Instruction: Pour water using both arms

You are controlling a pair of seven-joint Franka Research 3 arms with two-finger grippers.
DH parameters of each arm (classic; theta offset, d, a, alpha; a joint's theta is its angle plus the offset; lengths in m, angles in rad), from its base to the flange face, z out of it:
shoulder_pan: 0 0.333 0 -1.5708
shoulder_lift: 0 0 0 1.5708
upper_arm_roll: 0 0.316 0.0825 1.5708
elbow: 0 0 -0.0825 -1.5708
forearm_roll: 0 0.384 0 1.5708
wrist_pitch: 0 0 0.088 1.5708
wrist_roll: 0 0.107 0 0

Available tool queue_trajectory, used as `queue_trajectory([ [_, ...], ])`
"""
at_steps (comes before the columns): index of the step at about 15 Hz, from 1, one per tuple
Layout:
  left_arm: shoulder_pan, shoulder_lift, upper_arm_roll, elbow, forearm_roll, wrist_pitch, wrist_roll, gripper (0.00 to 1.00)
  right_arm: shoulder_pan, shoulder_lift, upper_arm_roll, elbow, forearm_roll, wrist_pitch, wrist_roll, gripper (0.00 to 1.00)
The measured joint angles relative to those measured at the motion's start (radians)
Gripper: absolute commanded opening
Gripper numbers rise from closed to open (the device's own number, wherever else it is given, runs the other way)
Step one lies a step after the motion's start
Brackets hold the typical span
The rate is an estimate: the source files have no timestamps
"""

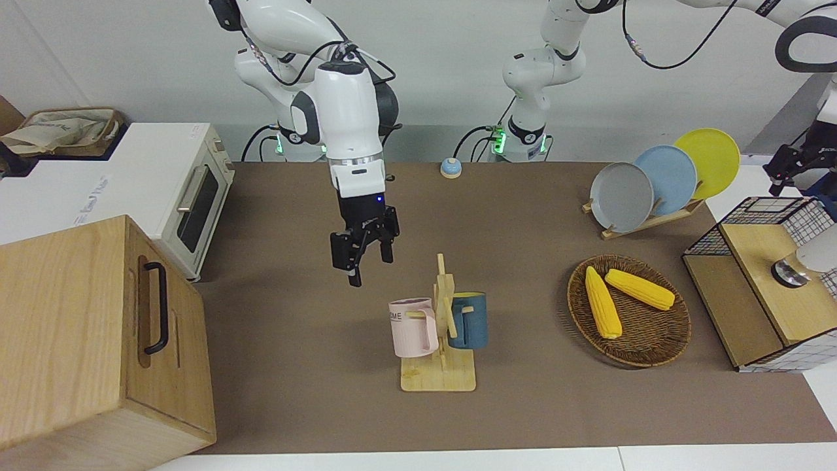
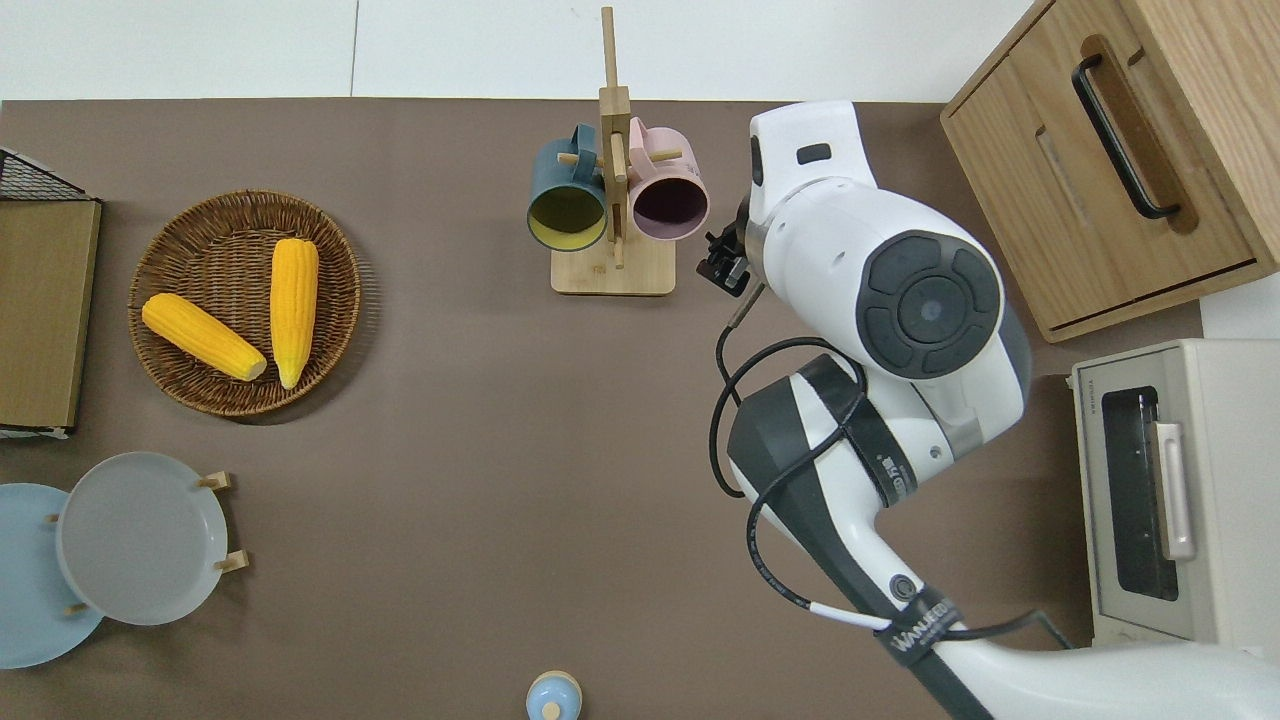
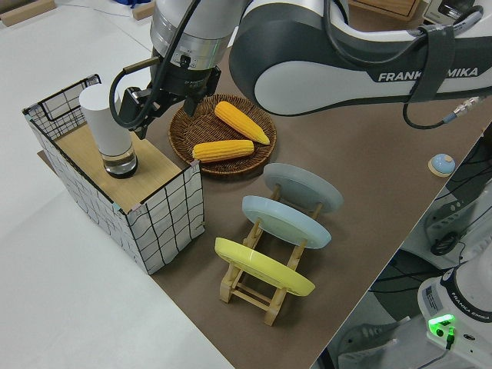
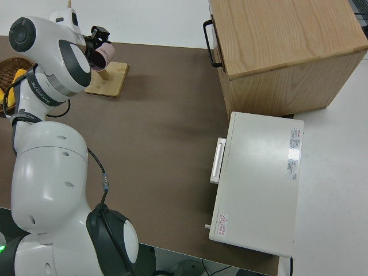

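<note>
Front view shows the right gripper [image 1: 363,252] hanging in the air with its fingers spread apart and nothing between them; from overhead it sits over bare table just beside the pink mug [image 2: 668,198] on the wooden mug rack [image 2: 612,272]. A blue mug [image 2: 566,199] hangs on the rack's opposite peg. The left gripper [image 3: 151,104] hovers open near a white cup [image 3: 108,129] on the wire crate [image 3: 154,211].

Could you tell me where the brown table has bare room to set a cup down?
The widest bare patch lies mid-table, bordered by the mug rack, corn basket, plate rack and small blue bell. It is crowded beside the pink mug, where the right hand hangs open.
</note>
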Motion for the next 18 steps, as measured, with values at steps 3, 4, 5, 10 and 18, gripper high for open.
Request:
queue_trajectory([
  [3, 0.028, 0.026, 0.001, -0.001, -0.082, 0.050, 0.043, 1.00, 0.001, 0.036, 0.013, 0.037, 0.000, 0.002, 0.000, 0.987],
  [4, 0.035, 0.033, 0.001, -0.002, -0.092, 0.064, 0.053, 1.00, 0.001, 0.047, 0.014, 0.048, 0.000, 0.002, -0.001, 0.987],
  [5, 0.041, 0.040, 0.001, -0.007, -0.101, 0.083, 0.059, 1.00, 0.002, 0.058, 0.016, 0.059, 0.000, 0.003, -0.002, 0.985],
  [10, 0.045, 0.059, 0.001, -0.072, -0.258, 0.220, 0.133, 1.00, 0.002, 0.103, 0.017, 0.094, 0.000, 0.003, -0.002, 0.979],
  [18, 0.045, 0.140, 0.001, -0.092, -0.514, 0.382, 0.281, 1.00, 0.023, 0.197, 0.018, 0.177, -0.001, 0.024, 0.002, 0.925],
])
